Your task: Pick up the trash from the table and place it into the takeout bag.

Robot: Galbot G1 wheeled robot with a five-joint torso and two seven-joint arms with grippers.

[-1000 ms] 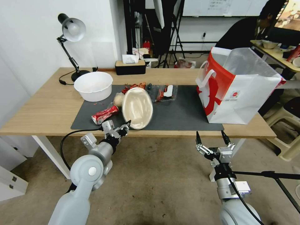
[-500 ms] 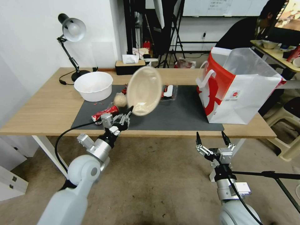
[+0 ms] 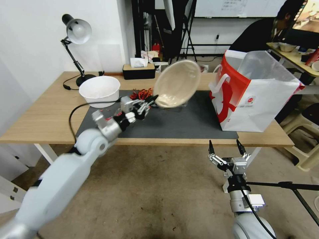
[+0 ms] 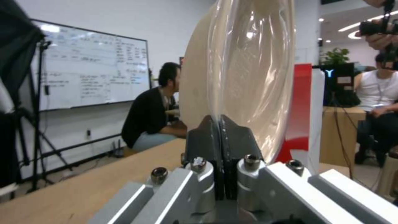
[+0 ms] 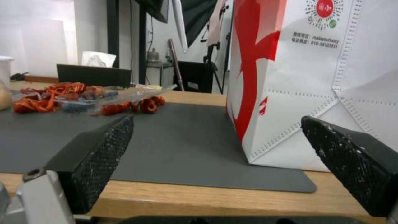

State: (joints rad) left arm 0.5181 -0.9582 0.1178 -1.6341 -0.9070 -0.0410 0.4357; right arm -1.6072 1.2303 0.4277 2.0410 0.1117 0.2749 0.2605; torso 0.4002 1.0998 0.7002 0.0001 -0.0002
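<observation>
Table [image 3: 50, 116]: long light-wood top w/ dark grey mat [image 3: 186, 122] along the near edge.

Takeout bag [image 3: 262, 99]: stands upright at the right end, partly on the mat's right edge, mouth open. White front w/ red swirl, red side panel, white handles. Front carries a small round red logo + QR-style dot pattern; in right wrist view the print under it reads "malayouhuoy" (approx.) and "010-58103931" [image 5: 316, 43]; the Chinese line above is too small to make out.

Beige paper bowl [image 3: 177, 83]: in the air over the mat's far-centre, tilted on edge, inside facing the camera, clear film lining visible in left wrist view [image 4: 244, 71]. Just short of the bag's left side, not touching.

L gripper [image 3: 153, 98]: clamped tight on the bowl's lower rim, bowl sticks up and to the right of it; arm reaches in over the near-left edge.

R gripper [image 3: 225, 147]: parked below the near edge, in front of the bag, fingers spread wide, nothing between them.

White plastic bowl [image 3: 99, 91]: left on the far-left mat corner.

Red shreds [image 3: 141, 94] + clear tray [image 5: 104, 98]: far edge of mat, behind L gripper.
</observation>
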